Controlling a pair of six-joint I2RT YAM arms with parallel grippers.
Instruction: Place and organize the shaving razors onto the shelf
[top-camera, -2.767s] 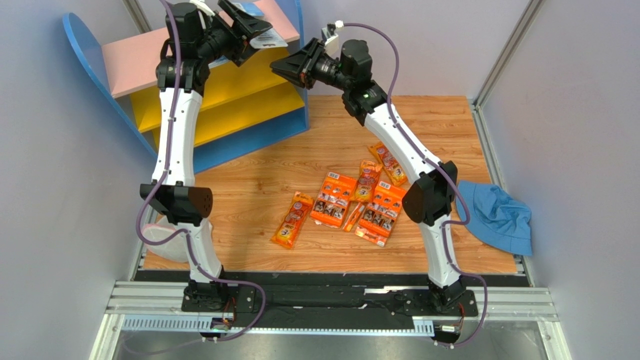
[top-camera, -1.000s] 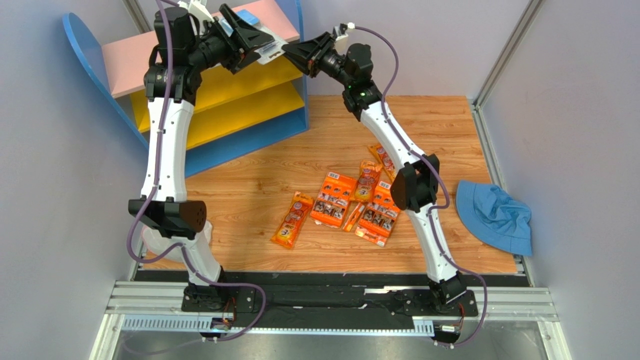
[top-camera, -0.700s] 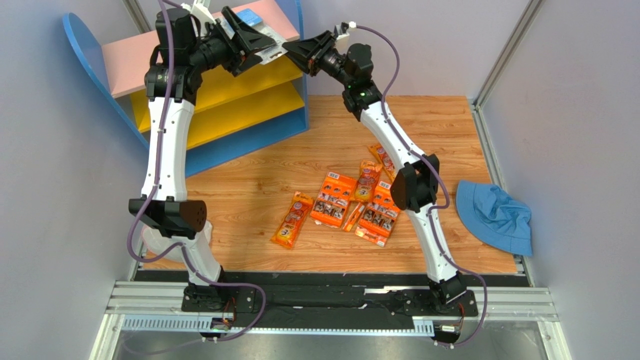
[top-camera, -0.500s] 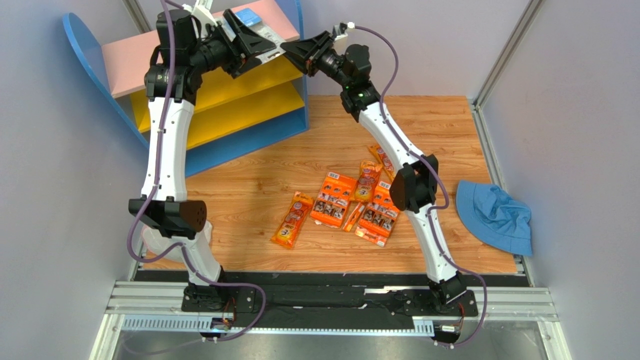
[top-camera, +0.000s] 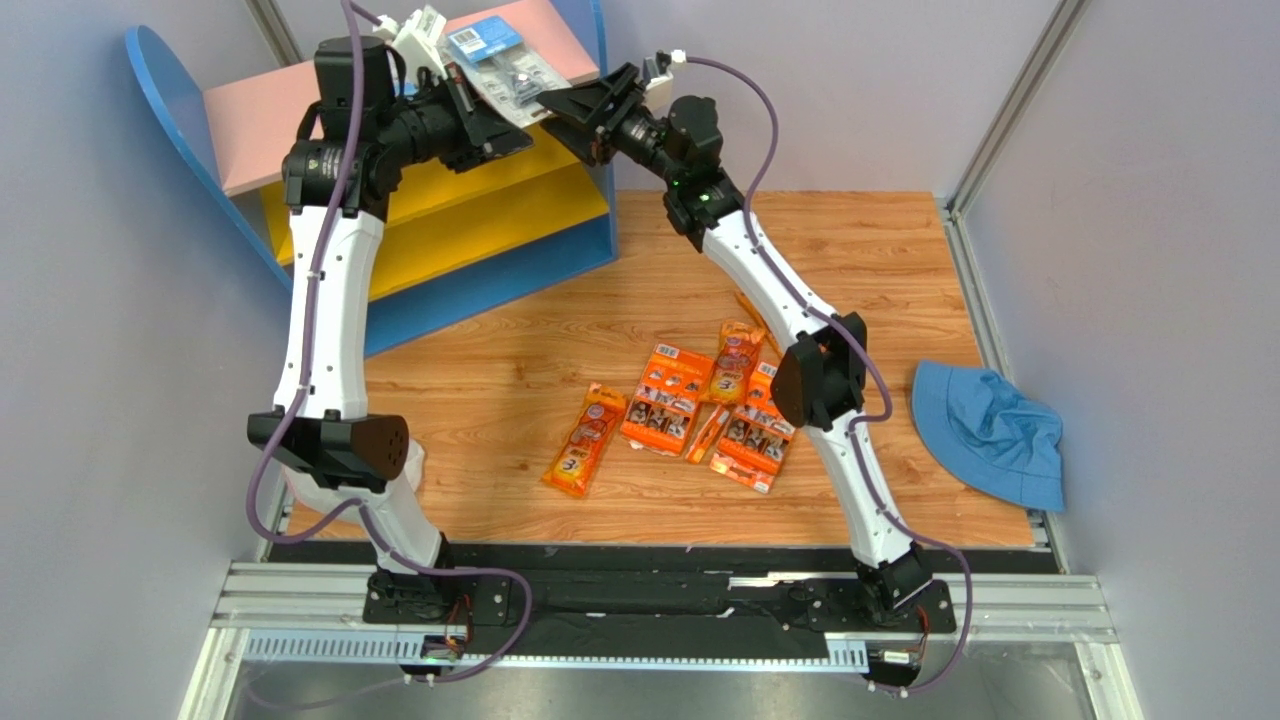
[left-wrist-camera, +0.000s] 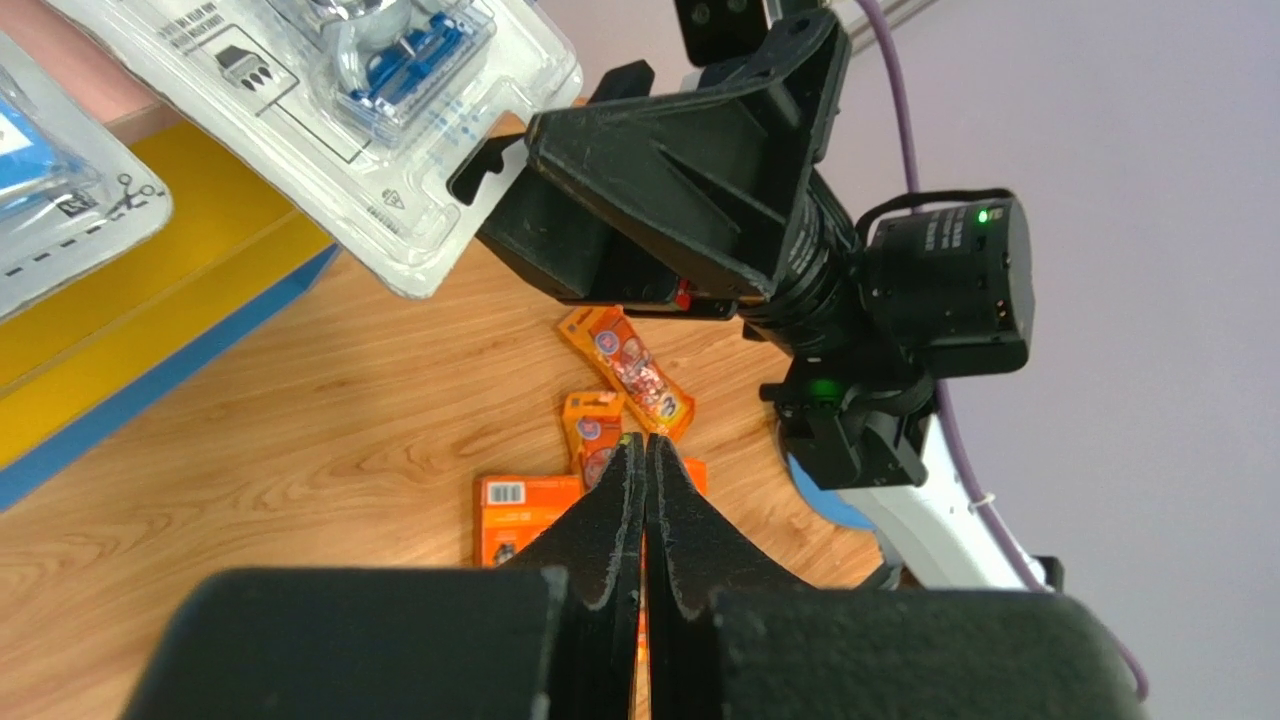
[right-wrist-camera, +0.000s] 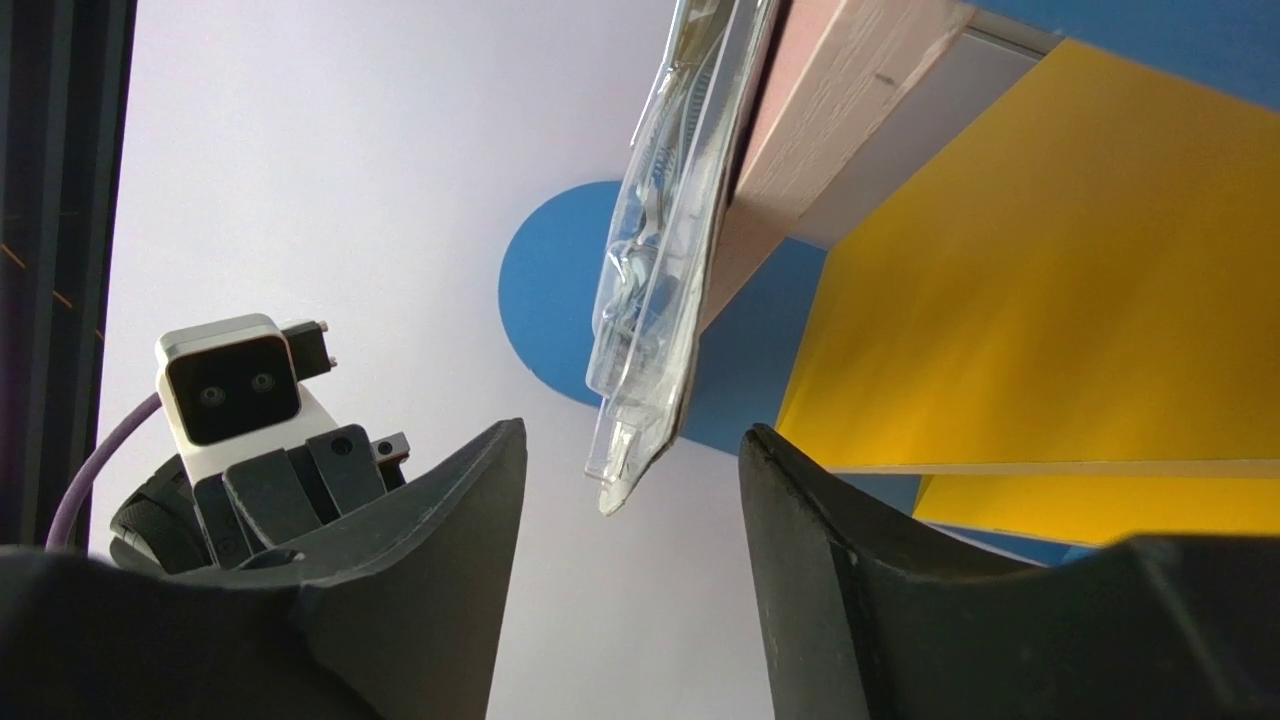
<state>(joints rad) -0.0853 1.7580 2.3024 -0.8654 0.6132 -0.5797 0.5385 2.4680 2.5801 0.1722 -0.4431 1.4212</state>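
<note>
**Item count.** Two clear blister packs are counted on the pink top board (top-camera: 263, 120) of the shelf (top-camera: 169, 108). The two yellow lower boards (top-camera: 451, 173) carry no visible pack. On the wooden surface (top-camera: 496, 353), two wider orange cards (top-camera: 666, 398) are counted, with at least three small orange bags (top-camera: 583, 440) beside them. One blue cloth (top-camera: 992, 435) lies at the right edge of the surface, well apart from the packs.

**Pack positions.** The first blister pack (top-camera: 484, 36) lies on the top board at its front edge, with one end sticking out past it. The second blister pack (top-camera: 522, 75) projects past the board's front edge, with one corner hanging free of the board.

**End effectors.** The left end effector (left-wrist-camera: 645, 465) is pressed together and nothing is pinched. It is held in the air below the second blister pack and apart from it. The right end effector (right-wrist-camera: 631, 450) is spread. The free corner of the second blister pack lies between its fingers (right-wrist-camera: 451, 510), and a gap is visible on each side.

**Limits of view.**
- The exact number of orange bags cannot be given. The packs overlap, and the right arm (top-camera: 812, 375) covers part of the group.
- In the left wrist view, the first blister pack is cut off by the frame edge.
- In the right wrist view, the second blister pack is seen edge-on only, so its contents cannot be made out there.
</note>
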